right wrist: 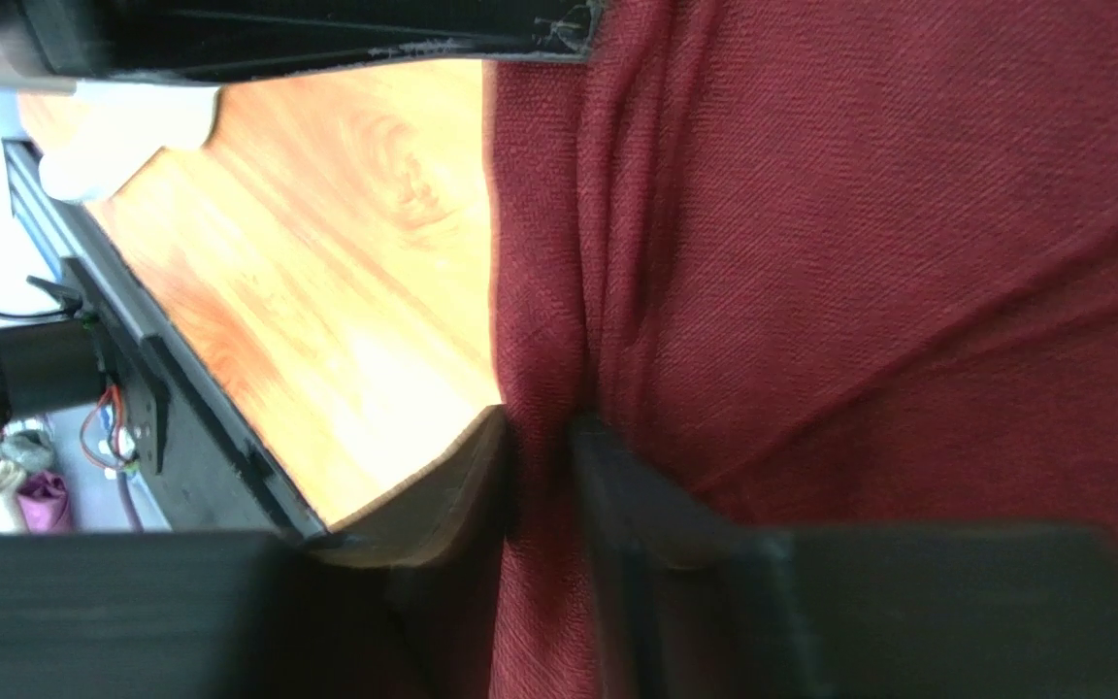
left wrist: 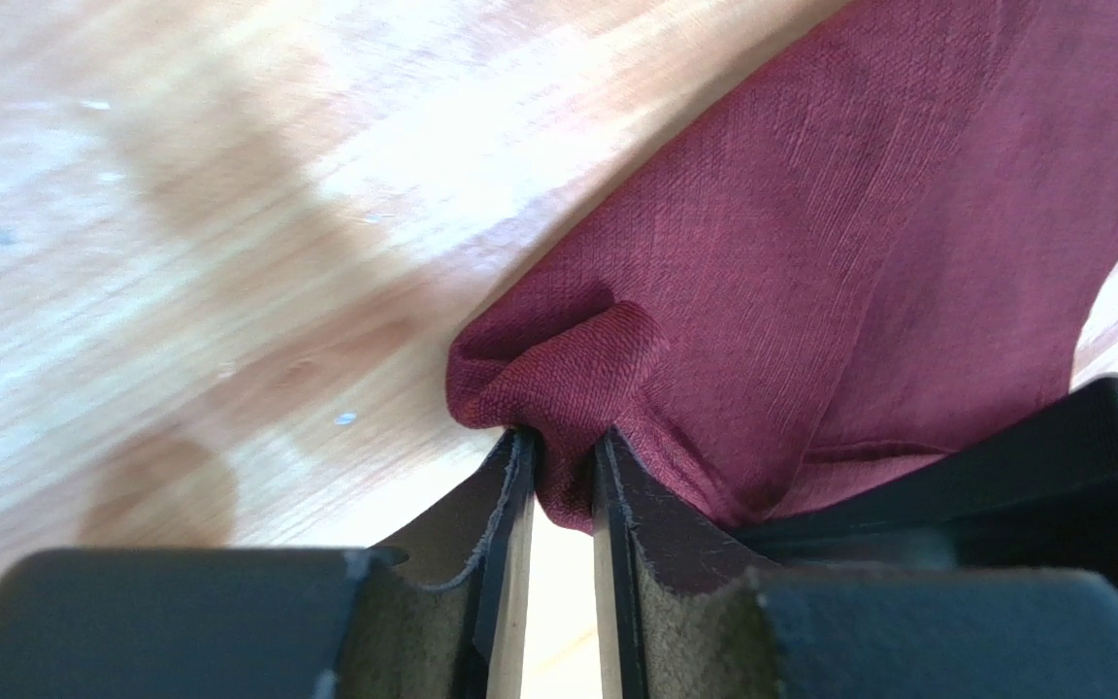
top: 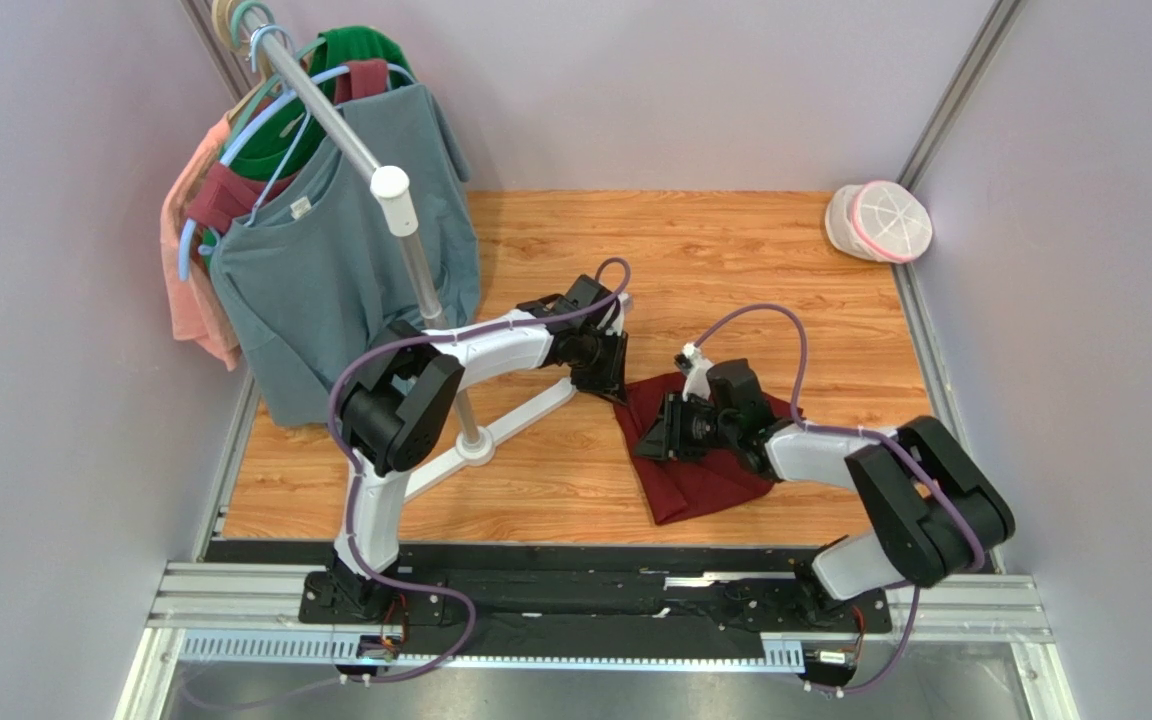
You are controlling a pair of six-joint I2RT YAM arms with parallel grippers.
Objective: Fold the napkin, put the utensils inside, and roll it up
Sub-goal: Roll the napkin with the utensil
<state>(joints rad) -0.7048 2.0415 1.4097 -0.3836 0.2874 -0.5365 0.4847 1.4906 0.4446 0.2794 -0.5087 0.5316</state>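
Left arm [top: 492, 348] and right arm [top: 838, 450] sit closest to the lens, bases at the bottom edge. Wooden table [top: 778, 270] fills the centre. Clothes rack [top: 417, 270] with hung shirts [top: 327, 285] is upper left. Maroon napkin [top: 702, 483] lies folded just right of centre, between both grippers. Left gripper [left wrist: 562, 437] pinches a bunched corner, cloth squeezed between the jaws. Right gripper [right wrist: 539, 430] has a cloth ridge between narrowly parted jaws; clamped or loose, can't tell. Small white-pink container [top: 883, 222] is upper right.
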